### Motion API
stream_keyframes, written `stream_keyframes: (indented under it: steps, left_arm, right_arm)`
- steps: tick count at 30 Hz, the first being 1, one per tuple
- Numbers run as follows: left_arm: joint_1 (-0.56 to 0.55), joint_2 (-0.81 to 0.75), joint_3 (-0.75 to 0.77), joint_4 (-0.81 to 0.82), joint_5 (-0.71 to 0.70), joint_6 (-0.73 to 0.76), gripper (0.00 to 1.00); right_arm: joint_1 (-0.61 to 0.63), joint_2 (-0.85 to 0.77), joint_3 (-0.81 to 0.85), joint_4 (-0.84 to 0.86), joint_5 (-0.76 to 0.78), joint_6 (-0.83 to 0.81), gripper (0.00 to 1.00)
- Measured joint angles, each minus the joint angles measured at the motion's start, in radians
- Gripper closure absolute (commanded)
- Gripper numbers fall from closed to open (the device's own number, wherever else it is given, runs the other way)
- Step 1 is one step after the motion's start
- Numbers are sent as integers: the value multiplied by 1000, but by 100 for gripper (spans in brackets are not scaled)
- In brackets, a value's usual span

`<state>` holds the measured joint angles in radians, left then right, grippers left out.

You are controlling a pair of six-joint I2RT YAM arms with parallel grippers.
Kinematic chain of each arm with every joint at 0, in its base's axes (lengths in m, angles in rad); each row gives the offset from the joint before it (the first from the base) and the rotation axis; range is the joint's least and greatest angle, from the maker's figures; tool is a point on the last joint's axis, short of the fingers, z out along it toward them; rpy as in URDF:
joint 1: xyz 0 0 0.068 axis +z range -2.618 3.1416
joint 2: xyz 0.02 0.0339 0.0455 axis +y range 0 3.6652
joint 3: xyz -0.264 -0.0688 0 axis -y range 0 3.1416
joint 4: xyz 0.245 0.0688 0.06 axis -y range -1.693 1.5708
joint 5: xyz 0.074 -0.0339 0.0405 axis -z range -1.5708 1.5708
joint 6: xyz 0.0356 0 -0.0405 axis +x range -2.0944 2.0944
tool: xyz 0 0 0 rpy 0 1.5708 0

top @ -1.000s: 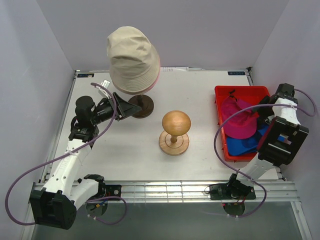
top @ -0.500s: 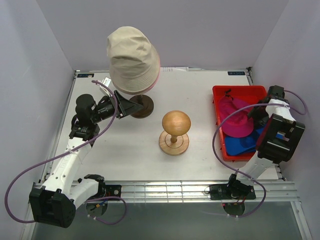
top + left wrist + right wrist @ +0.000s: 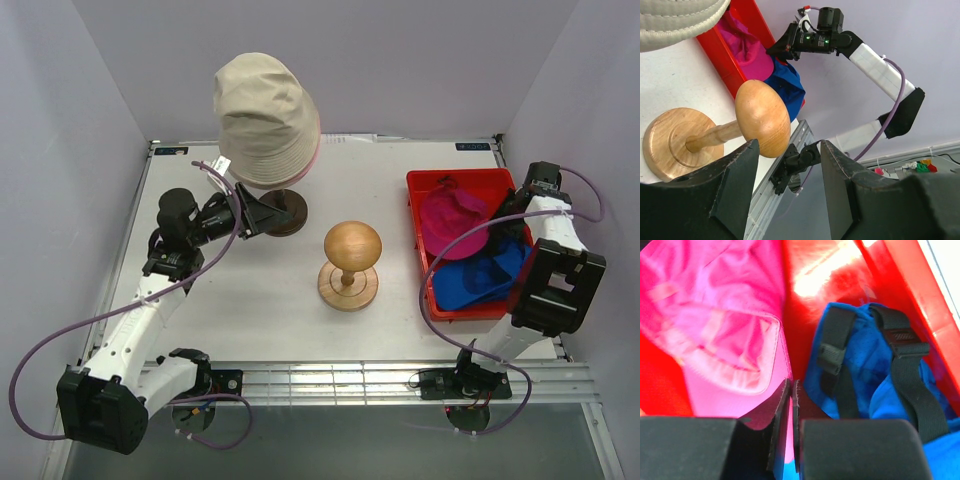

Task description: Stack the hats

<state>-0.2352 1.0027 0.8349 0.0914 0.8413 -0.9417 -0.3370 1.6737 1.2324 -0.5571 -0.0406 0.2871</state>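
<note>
A beige bucket hat (image 3: 265, 115) sits high on a dark brown stand (image 3: 292, 212), with a pink rim (image 3: 314, 150) showing under its edge. My left gripper (image 3: 268, 213) hangs open beside that stand's base, holding nothing. In the left wrist view its open jaws (image 3: 787, 150) frame the table's front rail. A magenta cap (image 3: 452, 220) and a blue cap (image 3: 480, 280) lie in the red bin (image 3: 455, 178). My right gripper (image 3: 505, 218) is in the bin. The right wrist view shows it (image 3: 791, 390) shut on the thin edge of the magenta cap (image 3: 715, 325), beside the blue cap (image 3: 865, 375).
A pale wooden head form (image 3: 352, 243) on a round wooden base (image 3: 348, 288) stands mid-table between the arms; it also shows in the left wrist view (image 3: 762, 117). Walls close in the table on three sides. A metal rail (image 3: 330, 380) runs along the near edge.
The right gripper has closed on the magenta cap's edge. The red bin has slid left and turned a little. The left gripper has crept slightly right, still open.
</note>
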Motion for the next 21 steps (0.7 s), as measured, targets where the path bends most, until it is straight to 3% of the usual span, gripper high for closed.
stream_keyframes:
  steps: [14, 21]
  left_arm:
    - [-50, 22, 0, 7, -19, 1, 38]
    - [-75, 36, 0, 7, -34, 2, 38]
  right_arm:
    - [12, -63, -23, -11, -67, 5, 79]
    - [11, -63, -68, 3, -76, 12, 66]
